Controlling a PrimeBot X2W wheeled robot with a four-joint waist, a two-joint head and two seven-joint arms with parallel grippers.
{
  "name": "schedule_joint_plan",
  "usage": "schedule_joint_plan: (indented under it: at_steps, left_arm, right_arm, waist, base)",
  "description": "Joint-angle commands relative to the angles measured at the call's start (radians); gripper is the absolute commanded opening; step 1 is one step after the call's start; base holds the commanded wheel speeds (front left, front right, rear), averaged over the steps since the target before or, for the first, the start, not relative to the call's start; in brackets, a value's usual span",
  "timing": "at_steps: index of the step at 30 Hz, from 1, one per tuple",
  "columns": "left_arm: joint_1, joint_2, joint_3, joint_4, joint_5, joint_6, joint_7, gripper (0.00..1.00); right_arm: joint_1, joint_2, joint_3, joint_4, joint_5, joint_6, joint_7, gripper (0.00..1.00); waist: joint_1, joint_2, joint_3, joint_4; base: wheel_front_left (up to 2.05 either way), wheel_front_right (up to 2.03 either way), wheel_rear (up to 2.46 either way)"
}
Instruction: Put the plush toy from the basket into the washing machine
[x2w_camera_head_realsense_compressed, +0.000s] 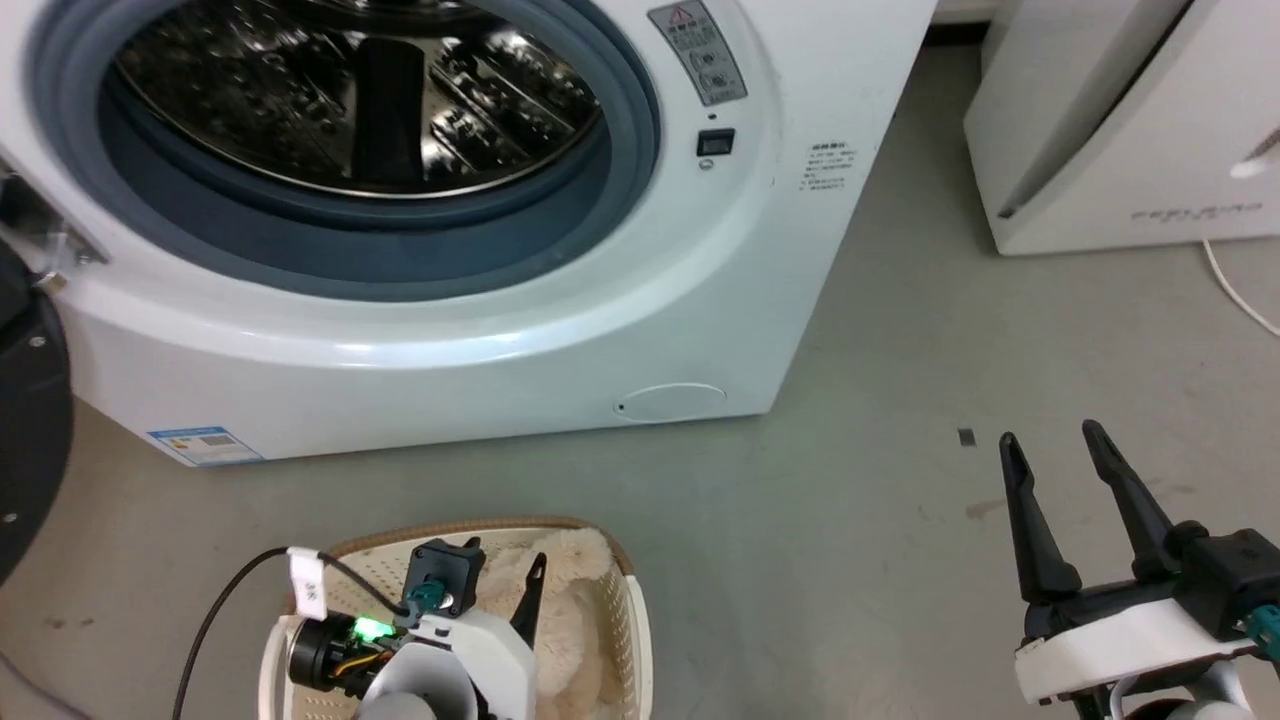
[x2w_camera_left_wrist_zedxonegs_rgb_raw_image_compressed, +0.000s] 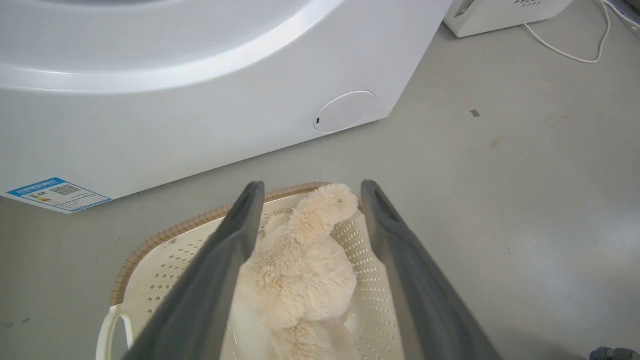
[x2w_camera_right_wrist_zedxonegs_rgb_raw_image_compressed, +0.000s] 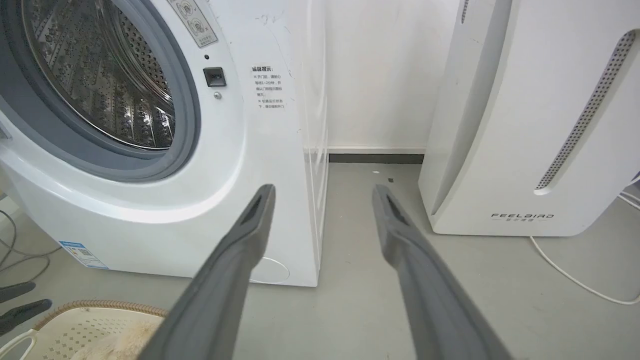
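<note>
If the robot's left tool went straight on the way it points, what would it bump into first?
Most likely the plush toy. The left tool is open, and its fingers show on each side of the toy in the basket. Its height above the fur is unclear.

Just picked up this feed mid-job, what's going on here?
The left gripper reaches into the basket on the floor before the washing machine, open, with a finger either side of the plush toy, which lies in the basket ungripped. The right gripper hangs open and empty over the floor. The machine stands open; the visible part of its drum looks empty.
</note>
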Motion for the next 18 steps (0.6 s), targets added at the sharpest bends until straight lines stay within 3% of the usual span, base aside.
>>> schedule_joint_plan:
  at_steps: [1,18]
  left_arm:
    - [-0.026,0.010,-0.016,0.024,-0.011,-0.009,0.003,1.00]
    - [-0.191,0.117,-0.193,0.242,-0.099,-0.027,0.101,1.00]
  right_arm:
    - [-0.023,0.000,-0.003,-0.009,0.010,0.000,-0.011,1.00]
    - [-0.061,0.000,-0.003,-0.031,0.074,-0.001,-0.046,1.00]
  waist:
    - [-0.0001,0.0000,0.018,-0.012]
    - [-0.0001,0.0000,0.169,-0.092]
  base:
    - [0.00,0.00,0.00]
    - [0.00,0.00,0.00]
